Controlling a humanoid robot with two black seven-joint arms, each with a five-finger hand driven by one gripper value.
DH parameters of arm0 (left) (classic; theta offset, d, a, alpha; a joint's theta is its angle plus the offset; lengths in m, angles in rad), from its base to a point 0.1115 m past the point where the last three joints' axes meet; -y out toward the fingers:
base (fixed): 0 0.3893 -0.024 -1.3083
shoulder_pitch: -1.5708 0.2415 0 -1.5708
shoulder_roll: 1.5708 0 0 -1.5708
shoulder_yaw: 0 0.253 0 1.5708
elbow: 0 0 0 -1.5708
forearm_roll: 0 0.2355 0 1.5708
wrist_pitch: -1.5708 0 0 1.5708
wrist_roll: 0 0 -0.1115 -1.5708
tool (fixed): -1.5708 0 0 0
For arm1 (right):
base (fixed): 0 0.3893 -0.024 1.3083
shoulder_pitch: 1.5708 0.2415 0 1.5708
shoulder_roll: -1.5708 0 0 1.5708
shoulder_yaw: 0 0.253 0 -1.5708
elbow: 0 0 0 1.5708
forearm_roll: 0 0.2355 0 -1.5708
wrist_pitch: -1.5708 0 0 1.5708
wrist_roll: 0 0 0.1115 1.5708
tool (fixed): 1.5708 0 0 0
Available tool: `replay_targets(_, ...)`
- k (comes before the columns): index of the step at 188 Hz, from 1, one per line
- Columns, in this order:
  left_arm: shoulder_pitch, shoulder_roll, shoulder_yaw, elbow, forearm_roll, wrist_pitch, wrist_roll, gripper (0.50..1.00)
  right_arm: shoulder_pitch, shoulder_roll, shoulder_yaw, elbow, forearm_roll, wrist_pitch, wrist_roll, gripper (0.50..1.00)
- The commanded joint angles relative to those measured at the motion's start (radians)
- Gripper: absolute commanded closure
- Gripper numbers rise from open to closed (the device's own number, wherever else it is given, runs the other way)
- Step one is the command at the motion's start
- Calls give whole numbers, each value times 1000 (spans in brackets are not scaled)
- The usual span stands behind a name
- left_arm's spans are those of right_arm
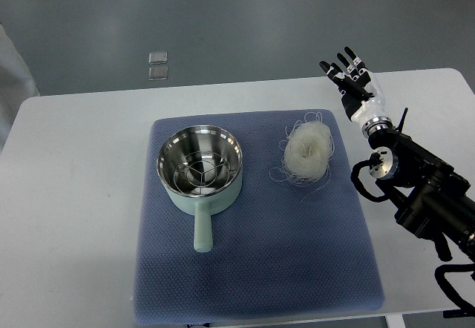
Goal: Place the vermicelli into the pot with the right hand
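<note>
right hand (pixel 355 79) — fingers spread, empty | vermicelli (pixel 307 152) beside pot (pixel 200 166) — no legible writing

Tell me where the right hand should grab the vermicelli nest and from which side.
Probably from above, fingers closing around the dense middle of the vermicelli. It lies flat on the blue mat as a loose round nest with stray strands at the rim, so edge grips would likely pull threads only. The right hand is open.

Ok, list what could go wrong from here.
1. Loose strands trail off the vermicelli onto the blue mat; a grab by the open right hand may leave some behind.
2. The pot holds a wire rack, so the bundle might snag there.
3. The pot's handle points toward the robot; a low arm could knock it.
</note>
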Motion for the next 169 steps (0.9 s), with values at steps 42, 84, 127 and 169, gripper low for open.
replay_targets(42,2,0,1,0,0,-6,-2,500,3,-2,0,0,0,0,0,572)
replay_targets(84,0,0,0,2,0,-2,0,500,3,-2,-2,0,0,0,0,572)
replay_targets(127,0,0,0,2,0,-2,-2,500,3,0,0,0,0,0,0,572)
replay_targets(169,0,0,0,2,0,-2,-2,500,5,-3,3,0,0,0,0,572)
